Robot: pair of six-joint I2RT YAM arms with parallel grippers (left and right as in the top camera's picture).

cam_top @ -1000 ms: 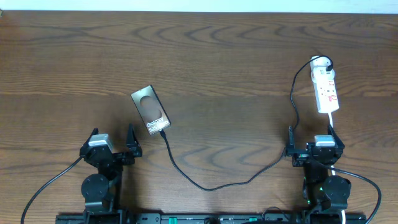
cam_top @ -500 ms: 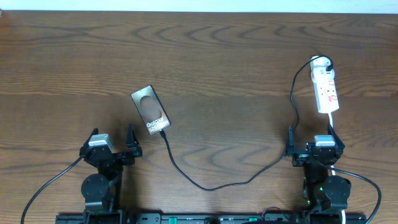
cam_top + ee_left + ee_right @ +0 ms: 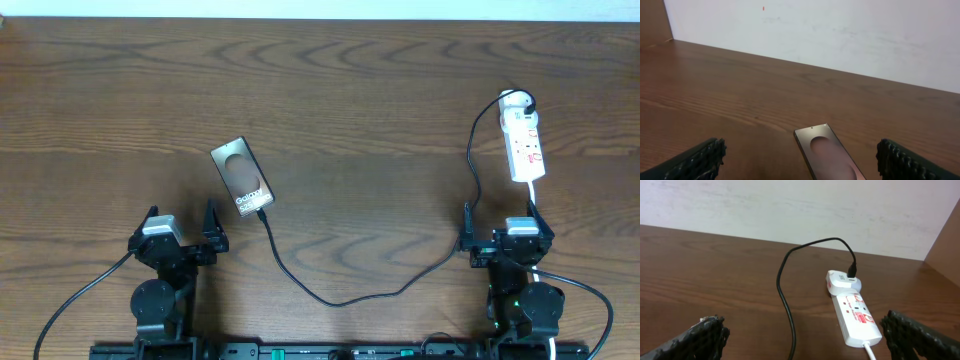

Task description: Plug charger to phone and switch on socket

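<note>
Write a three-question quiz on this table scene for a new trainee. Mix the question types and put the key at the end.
1. True or false: the phone lies nearer the left gripper than the right gripper.
2. Multiple choice: the black cable that starts at the phone's near end leads to
A. the white power strip
B. a wall outlet
C. a laptop
3. Fill in the blank: both grippers hold nothing, and their jaws stand ____.

Key: 1 true; 2 A; 3 open.
</note>
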